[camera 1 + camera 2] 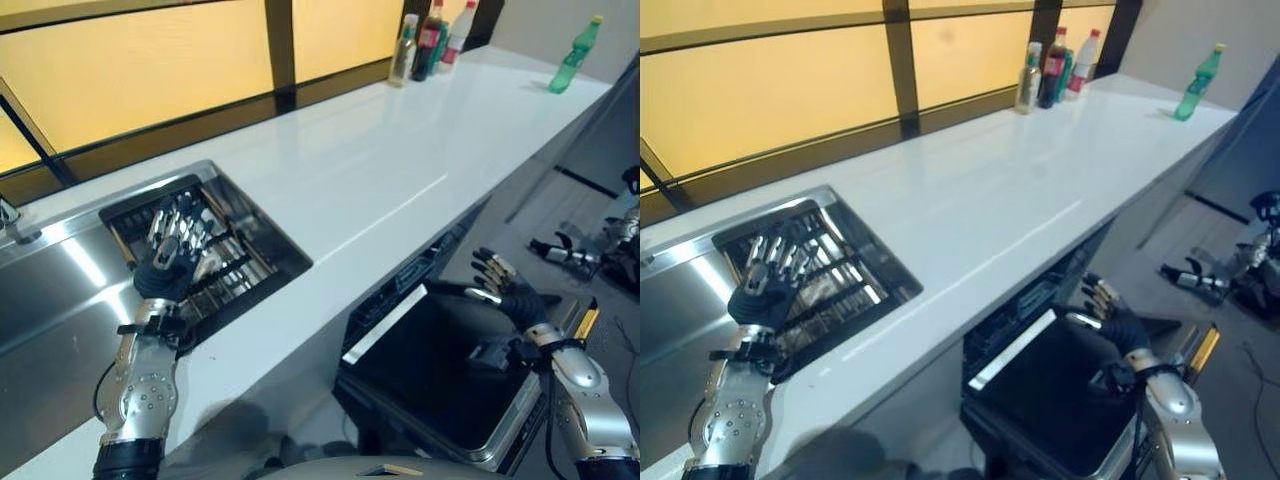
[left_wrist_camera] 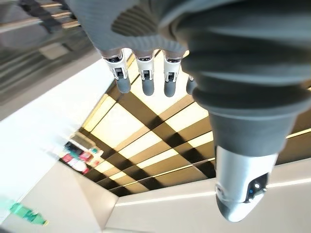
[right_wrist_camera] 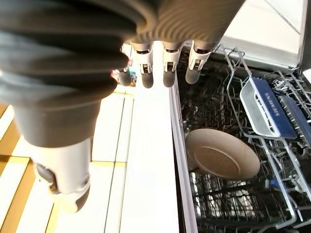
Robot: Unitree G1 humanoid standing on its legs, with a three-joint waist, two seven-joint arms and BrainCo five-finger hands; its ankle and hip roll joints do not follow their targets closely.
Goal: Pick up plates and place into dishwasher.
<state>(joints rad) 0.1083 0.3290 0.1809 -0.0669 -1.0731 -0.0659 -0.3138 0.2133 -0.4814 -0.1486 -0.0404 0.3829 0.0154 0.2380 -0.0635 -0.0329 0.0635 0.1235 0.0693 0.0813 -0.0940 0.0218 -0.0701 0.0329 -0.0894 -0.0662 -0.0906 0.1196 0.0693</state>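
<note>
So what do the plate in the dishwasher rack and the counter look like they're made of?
The plate looks like glazed ceramic, beige with a soft sheen, though hard plastic is possible. The rack is thin wire, likely coated metal. The counter is a glossy white slab, stone or composite, mirroring the window light.

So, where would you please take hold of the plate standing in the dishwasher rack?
Probably its free upper rim, from above: the plate leans tilted among the rack wires, so its lower edge sits between them and only that rim is open for a pinch.
</note>
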